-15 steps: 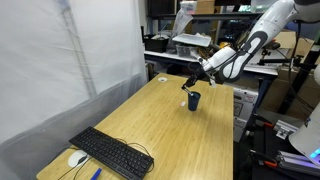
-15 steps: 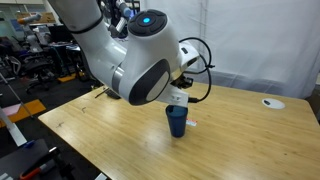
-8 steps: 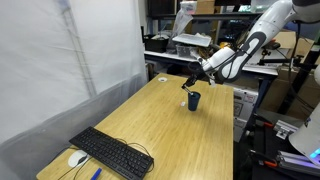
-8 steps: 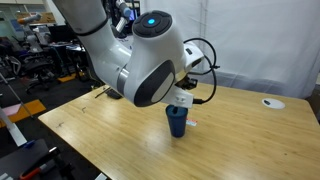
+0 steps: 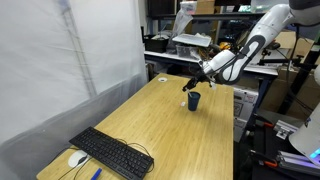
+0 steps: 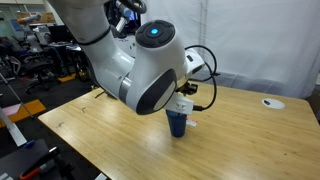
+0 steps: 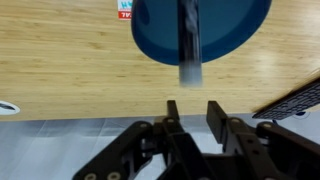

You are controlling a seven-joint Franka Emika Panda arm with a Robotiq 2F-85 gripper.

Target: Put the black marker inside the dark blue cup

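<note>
Shows gripper (image 7: pixel 193 108) tilted, its fingers just beside the mouth of the dark blue cup (image 7: pixel 160 30), plain and navy on the wooden table (image 5: pixel 150 120), presumably so that a release drops cleanly inside. Shows jaws spread, gripping nothing. Places the black marker (image 7: pixel 187 40) across the cup's opening in the wrist view: slim, dark, blurred, pale grey at the near end; whether fully settled inside, impossible to tell

1. We see a table (image 7: pixel 60 60) of pale wood grain, smooth with a faint sheen.
2. We see the dark blue cup (image 7: pixel 225 25) as matt and plastic-looking.
3. We see the gripper (image 7: pixel 193 110) finished in matt black.
4. We see the arm's shell (image 6: pixel 150 75) in glossy white plastic.
</note>
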